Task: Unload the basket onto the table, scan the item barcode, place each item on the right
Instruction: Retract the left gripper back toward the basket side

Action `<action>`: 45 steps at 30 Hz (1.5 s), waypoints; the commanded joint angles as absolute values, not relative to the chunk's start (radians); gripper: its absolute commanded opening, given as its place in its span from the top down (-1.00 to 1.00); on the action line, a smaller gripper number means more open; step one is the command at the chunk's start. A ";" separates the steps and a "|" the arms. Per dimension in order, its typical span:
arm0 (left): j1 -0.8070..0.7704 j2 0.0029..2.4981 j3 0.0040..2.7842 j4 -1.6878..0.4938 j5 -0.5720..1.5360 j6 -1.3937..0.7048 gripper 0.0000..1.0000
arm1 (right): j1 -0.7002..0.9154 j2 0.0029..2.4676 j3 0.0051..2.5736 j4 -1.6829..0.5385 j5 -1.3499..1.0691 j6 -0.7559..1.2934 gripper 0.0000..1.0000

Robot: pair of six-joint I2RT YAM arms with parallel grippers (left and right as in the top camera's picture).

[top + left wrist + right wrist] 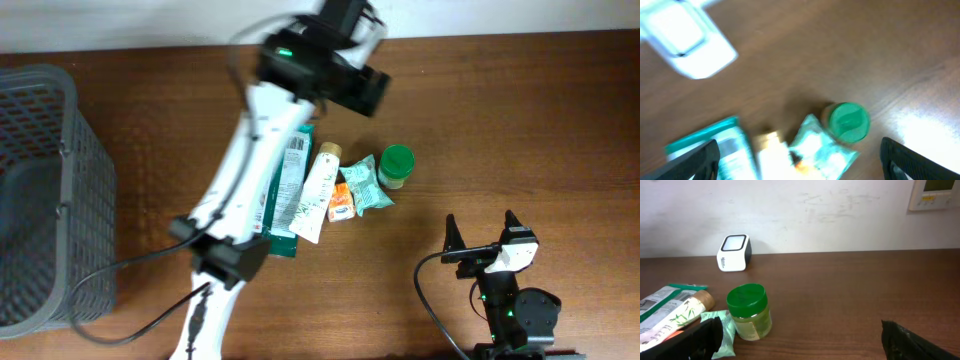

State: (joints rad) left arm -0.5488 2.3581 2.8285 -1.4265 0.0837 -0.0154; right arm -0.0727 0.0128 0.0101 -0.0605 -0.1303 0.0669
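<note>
Left gripper (800, 144) is up by the far edge of the table (520, 120), fingers spread wide with nothing between them, and the white scanner (734, 253) sits just there by the wall. Right gripper (481, 222) waits near the front edge, fingers apart too, empty. The goods lie bunched mid-table: pouch (288, 190), tube (318, 195), sachet (368, 185) and jar (749, 311), the jar at the bunch's right end. I'd take the jar as the easy pick: rigid, probably light, slick on the sides, so pinch across the body below the green lid. The tube looks soft and would squash, the sachet would crumple; the pouch looks soft too, best held across its narrow sides
</note>
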 commanded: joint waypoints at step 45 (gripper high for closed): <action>0.039 2.277 2.843 -1.618 0.034 0.192 -0.98 | -0.079 0.007 0.006 -0.065 -0.139 0.060 -0.97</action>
